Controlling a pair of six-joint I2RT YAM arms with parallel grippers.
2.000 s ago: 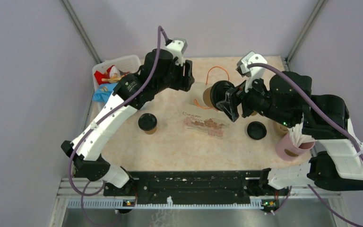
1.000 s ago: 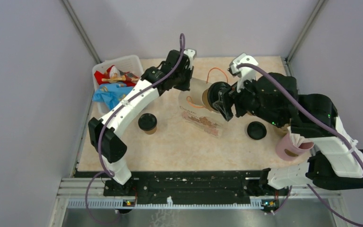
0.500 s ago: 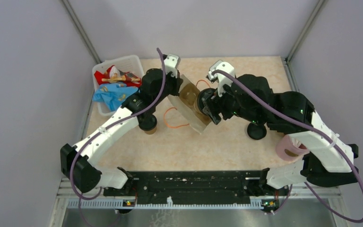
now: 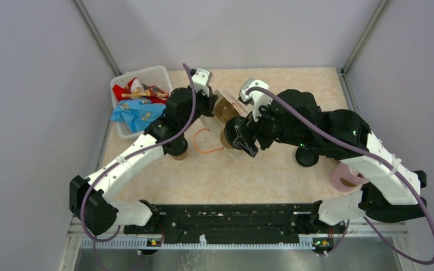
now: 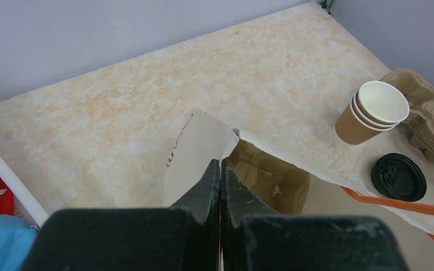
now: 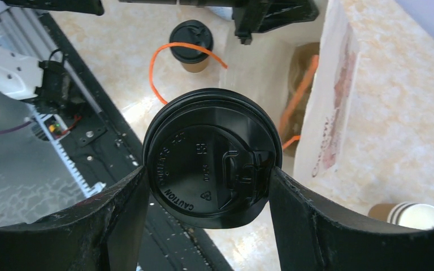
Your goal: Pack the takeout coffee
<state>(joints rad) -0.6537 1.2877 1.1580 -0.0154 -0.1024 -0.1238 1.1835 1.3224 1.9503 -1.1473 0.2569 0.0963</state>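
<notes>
left gripper (image 5: pixel 220 166) pinched shut on rim of the white paper bag with orange handles (image 5: pixel 195 147), holding its mouth open at centre of top view. right gripper (image 6: pixel 208 180) clamps 1 lidded brown paper cup (image 6: pixel 200 149) at the mouth, looks not in yet. 2nd lidded cup (image 4: pixel 176 148) stands on table (image 4: pixel 271 175), left of centre, so 0 of 2 packed

lidded coffee cup (image 6: pixel 209 160) (image 6: pixel 191 40): two | loose black lid (image 5: pixel 398 176): one | paper bag (image 5: pixel 195 149): one | stack of open paper cups (image 5: pixel 373 110): one | pulp-tray pile (image 5: pixel 432 121): one | pink cup (image 4: pixel 343 178): one | white basket (image 4: pixel 141 71): one | robot arm (image 4: pixel 127 158) (image 4: pixel 373 155): two
</notes>
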